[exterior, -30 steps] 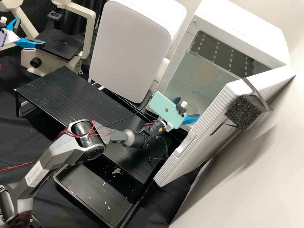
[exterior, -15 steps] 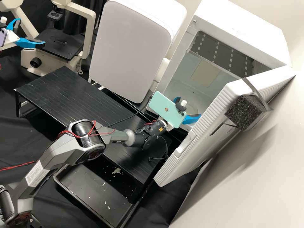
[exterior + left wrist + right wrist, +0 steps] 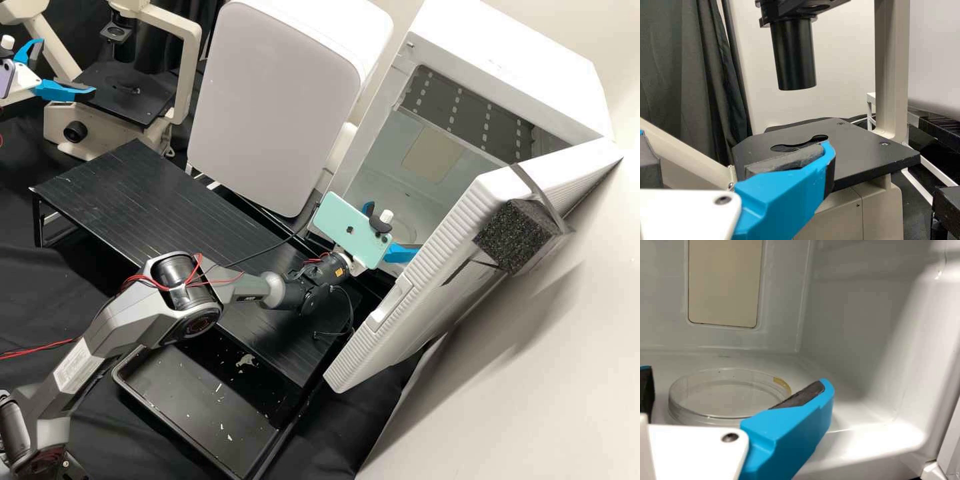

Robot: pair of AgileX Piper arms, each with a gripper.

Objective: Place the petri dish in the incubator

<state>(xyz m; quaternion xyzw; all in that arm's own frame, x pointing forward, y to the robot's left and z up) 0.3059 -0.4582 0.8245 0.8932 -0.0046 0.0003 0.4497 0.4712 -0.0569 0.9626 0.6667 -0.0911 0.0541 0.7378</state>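
The clear, round petri dish point(image 3: 730, 395), a brownish patch on its rim, lies flat on the smooth, glossy white floor of the incubator point(image 3: 507, 73). The right gripper point(image 3: 394, 227) is at the box's mouth, its blue, dark-padded fingers spread either side of the dish and not clamped on it. The incubator door point(image 3: 427, 287), ribbed along its edge, stands open. The left gripper point(image 3: 68, 68), fingers also parted, is near the cream microscope's flat black stage point(image 3: 127, 93).
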